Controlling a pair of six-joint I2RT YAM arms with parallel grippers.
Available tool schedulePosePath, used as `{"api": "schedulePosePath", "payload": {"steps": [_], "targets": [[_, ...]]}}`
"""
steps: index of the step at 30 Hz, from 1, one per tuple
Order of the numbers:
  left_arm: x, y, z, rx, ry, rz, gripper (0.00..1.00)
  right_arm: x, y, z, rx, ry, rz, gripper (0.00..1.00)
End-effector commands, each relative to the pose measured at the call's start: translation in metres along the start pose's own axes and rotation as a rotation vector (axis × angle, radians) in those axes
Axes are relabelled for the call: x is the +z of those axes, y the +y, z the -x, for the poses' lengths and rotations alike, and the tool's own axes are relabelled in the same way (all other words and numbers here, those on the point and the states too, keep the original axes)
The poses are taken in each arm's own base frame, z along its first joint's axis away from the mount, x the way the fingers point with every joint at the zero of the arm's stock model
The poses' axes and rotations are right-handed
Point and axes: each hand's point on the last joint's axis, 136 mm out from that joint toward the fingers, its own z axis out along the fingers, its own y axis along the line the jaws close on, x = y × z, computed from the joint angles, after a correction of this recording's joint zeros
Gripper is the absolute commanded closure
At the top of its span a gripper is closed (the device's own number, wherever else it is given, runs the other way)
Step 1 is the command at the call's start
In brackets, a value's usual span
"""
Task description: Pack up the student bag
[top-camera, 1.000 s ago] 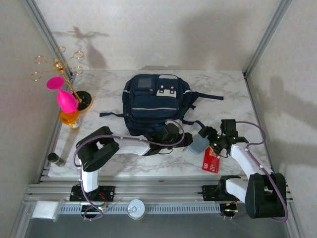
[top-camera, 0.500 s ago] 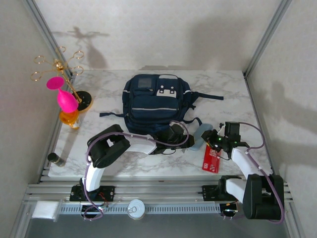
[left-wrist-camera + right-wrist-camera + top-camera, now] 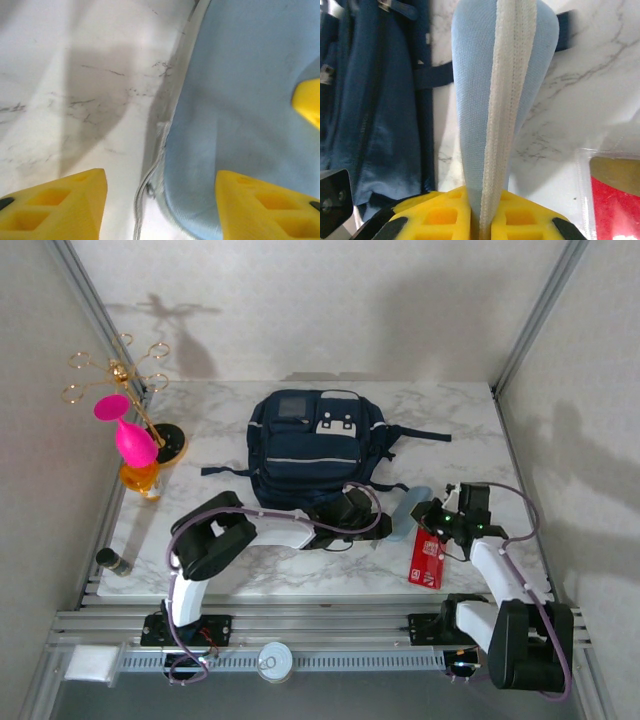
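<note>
The student bag (image 3: 315, 445), a navy-blue backpack, lies flat at the middle back of the table, and its side and straps (image 3: 370, 100) show on the left of the right wrist view. A light blue zip pouch (image 3: 410, 512) stands on edge just right of the bag's near corner. My right gripper (image 3: 433, 517) is shut on the pouch's (image 3: 495, 90) near end (image 3: 481, 200), its white zipper running up the middle. My left gripper (image 3: 365, 515) is open at the pouch's other end (image 3: 160, 210). The pouch's (image 3: 240, 100) rounded end sits by the right finger (image 3: 265, 205), with a gap to the left one.
A red packaged card (image 3: 427, 562) lies on the marble beside my right arm, also seen in the right wrist view (image 3: 615, 200). A gold stand with pink pieces (image 3: 130, 430) and an orange jar (image 3: 140, 480) stand at the left edge. A small dark bottle (image 3: 113, 560) sits near the front left.
My right gripper has shut on the pouch, which now stands on edge a little farther back. My left gripper stayed beside it.
</note>
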Motion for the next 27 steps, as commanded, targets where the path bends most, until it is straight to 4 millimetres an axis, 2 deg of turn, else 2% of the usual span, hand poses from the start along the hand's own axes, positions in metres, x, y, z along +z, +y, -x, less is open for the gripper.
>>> {"api": "schedulePosePath", "payload": {"steps": [1,3,4,6,9,14,16,19,24,27], "targets": [[-0.051,-0.03,0.026,0.075,-0.06,-0.025,0.37,-0.02,0.022,0.017,-0.073,-0.056,0.014,0.96],[-0.084,-0.034,0.046,0.045,-0.11,-0.101,0.35,-0.029,0.032,0.022,-0.1,-0.073,0.023,0.98],[-0.101,-0.03,0.057,0.043,-0.16,-0.098,0.33,-0.032,0.037,0.024,-0.108,-0.078,0.027,0.99],[-0.13,0.001,0.081,0.019,-0.252,0.012,0.3,-0.04,0.052,0.029,-0.138,-0.085,0.059,0.99],[-0.159,0.047,0.109,-0.044,-0.288,0.122,0.26,-0.048,0.077,0.033,-0.174,-0.061,0.126,1.0],[-0.199,0.124,0.144,-0.139,-0.399,0.284,0.18,-0.052,0.107,0.035,-0.179,-0.007,0.224,1.0],[-0.209,0.155,0.153,-0.198,-0.415,0.321,0.13,-0.055,0.124,0.035,-0.183,0.019,0.312,0.99],[-0.219,0.187,0.165,-0.256,-0.44,0.348,0.1,-0.056,0.141,0.038,-0.185,0.027,0.362,0.99],[-0.215,0.213,0.177,-0.279,-0.469,0.362,0.04,-0.051,0.161,0.033,-0.193,0.077,0.462,0.99],[-0.199,0.221,0.175,-0.291,-0.449,0.348,0.02,-0.044,0.157,0.035,-0.182,0.089,0.45,0.98]]}}
